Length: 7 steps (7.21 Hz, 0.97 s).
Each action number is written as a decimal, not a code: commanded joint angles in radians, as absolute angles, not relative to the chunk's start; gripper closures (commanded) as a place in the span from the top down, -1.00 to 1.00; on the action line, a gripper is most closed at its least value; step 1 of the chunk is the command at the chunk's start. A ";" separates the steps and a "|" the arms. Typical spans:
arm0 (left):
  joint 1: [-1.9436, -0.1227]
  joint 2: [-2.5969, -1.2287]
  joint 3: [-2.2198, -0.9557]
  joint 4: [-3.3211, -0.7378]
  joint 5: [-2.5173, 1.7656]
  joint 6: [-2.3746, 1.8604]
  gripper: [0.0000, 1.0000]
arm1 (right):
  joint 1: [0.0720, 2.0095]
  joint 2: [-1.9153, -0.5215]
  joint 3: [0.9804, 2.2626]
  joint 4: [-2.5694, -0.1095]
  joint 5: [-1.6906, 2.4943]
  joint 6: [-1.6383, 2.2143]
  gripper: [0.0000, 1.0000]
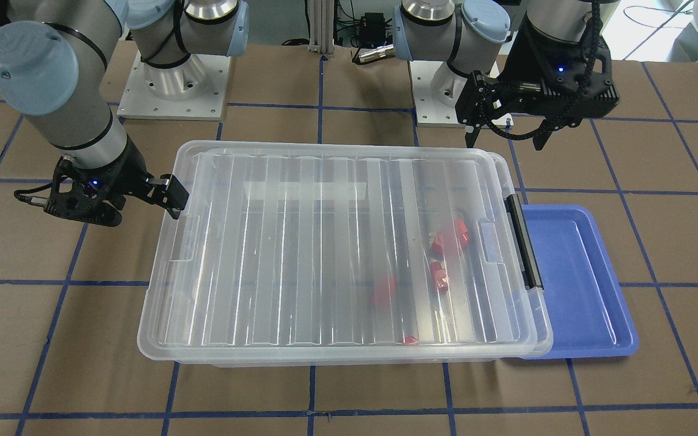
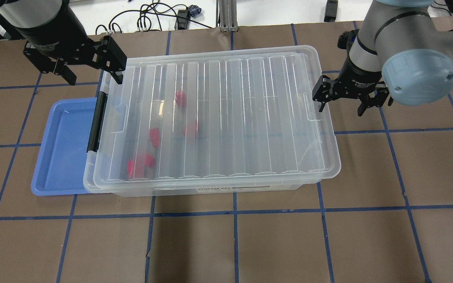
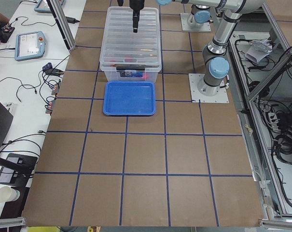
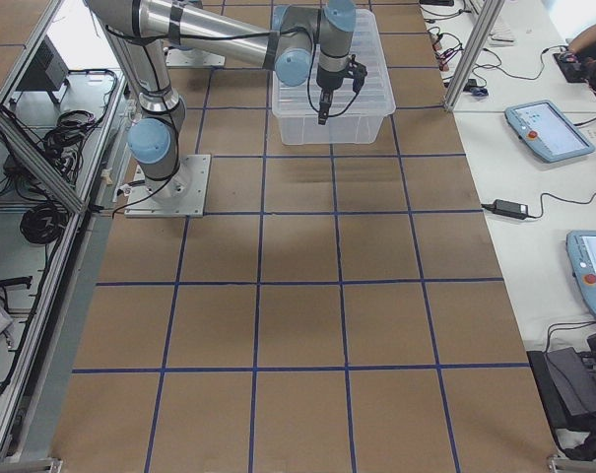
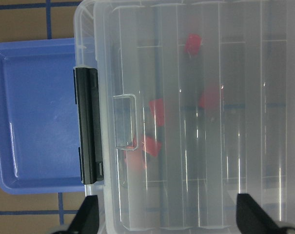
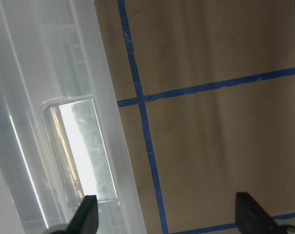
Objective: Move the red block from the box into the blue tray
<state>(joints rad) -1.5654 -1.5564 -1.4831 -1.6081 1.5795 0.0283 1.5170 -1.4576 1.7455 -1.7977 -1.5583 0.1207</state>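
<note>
Red blocks (image 2: 155, 137): small, bright red, blurred through the ribbed lid (image 2: 250, 118). They lie inside the box (image 2: 330, 157), toward the latch (image 2: 92, 125) end. Tray (image 2: 63, 149) sits just beside that end on the tabletop (image 2: 250, 243). Box side label (image 2: 226, 189): unreadable. Left tool (image 2: 94, 76) and right tool (image 2: 341, 107): both released, empty.

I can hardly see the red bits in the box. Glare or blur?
Mostly the lid: in the front-facing view its ribs catch white glare streaks and smear the red blocks; in the left wrist view they look hazy beside the sharp tray; in the right wrist view one bright patch glares.
</note>
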 commanded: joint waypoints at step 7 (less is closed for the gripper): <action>-1.571 -1.545 -1.493 -1.608 1.569 0.028 1.00 | 1.513 -1.391 1.727 -1.804 -1.654 0.107 1.00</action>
<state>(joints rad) -1.5697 -1.5434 -1.4923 -1.6077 1.5718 0.0288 1.5131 -1.3954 1.7276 -1.8044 -1.6291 0.1129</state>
